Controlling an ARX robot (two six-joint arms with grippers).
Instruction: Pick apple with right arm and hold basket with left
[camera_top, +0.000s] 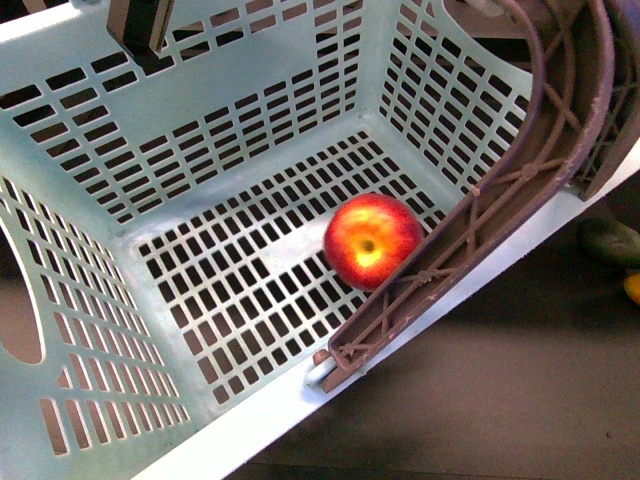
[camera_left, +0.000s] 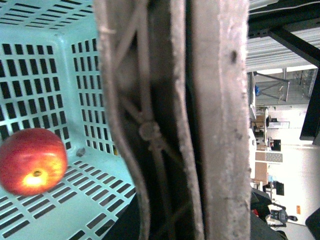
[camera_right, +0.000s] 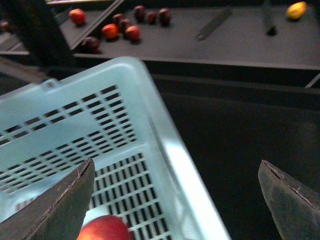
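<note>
Dark wedge fingers (camera_right: 55, 210) of the right gripper (camera_right: 176, 162) stand wide apart, empty. Beneath one finger, partly hidden by it, the apple (camera_right: 102, 231) lies on the slotted floor of the mint basket (camera_right: 142, 85). Well beyond the fingertips, small blurred fruits (camera_right: 125, 31) sit on a dark shelf (camera_right: 225, 45). The brown handle (camera_left: 165, 125) fills the left wrist view; the left gripper's fingers are hidden, so I cannot tell their grip.

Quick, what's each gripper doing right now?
Left gripper: not in view; the basket handle fills its wrist camera.
Right gripper: open, holding nothing.
</note>
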